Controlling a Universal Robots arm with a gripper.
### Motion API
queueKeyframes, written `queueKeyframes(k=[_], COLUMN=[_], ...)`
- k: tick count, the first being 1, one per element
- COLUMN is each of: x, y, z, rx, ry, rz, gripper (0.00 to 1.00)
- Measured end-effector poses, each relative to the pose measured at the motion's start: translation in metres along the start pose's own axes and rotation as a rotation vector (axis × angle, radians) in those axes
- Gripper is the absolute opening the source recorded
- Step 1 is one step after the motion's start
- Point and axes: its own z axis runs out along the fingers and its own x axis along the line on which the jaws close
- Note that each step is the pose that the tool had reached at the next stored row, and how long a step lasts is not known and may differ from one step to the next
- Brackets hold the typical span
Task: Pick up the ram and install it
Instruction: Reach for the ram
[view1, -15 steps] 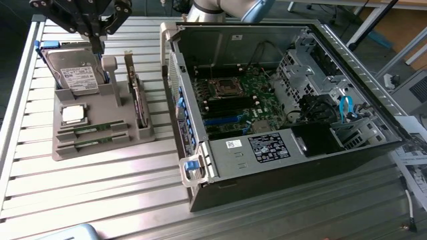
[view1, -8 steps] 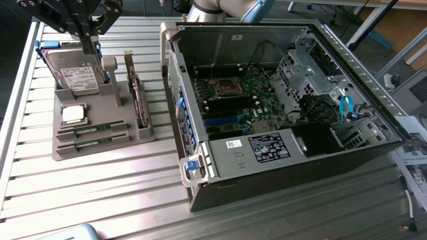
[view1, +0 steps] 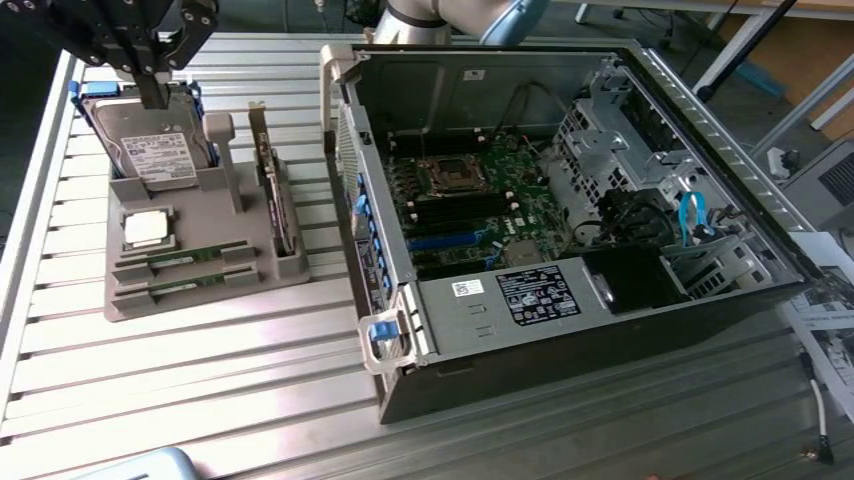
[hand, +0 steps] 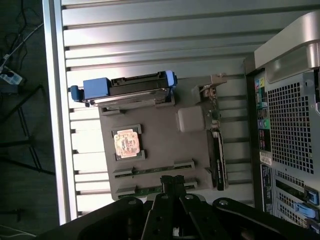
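Observation:
Two ram sticks lie on edge in slots at the front of a grey holder (view1: 200, 225): one ram stick (view1: 180, 258) and a second one (view1: 183, 287) beside it. In the wrist view the first ram (hand: 152, 171) shows in full, while the second (hand: 142, 190) is partly covered by my fingers. My black gripper (view1: 156, 98) hangs high over the holder's far end, above the hard drive (view1: 160, 155). Its fingers are shut together with nothing in them. In the wrist view the gripper (hand: 173, 179) sits over the ram end of the holder.
The holder also carries a silver processor (view1: 147, 228) and an upright expansion card (view1: 274, 185). The open computer case (view1: 534, 330) lies at the exterior view's right, its motherboard (view1: 501, 195) exposed with dark slots (view1: 461, 212). All of it rests on a ribbed metal table (view1: 200, 390).

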Motion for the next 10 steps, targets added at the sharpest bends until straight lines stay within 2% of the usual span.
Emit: queueKeyframes(k=[10], x=[0.018], y=[-0.0014], z=[0.0001], rx=[0.0004], ry=[0.0046], rz=[0.0], gripper=[0.11])
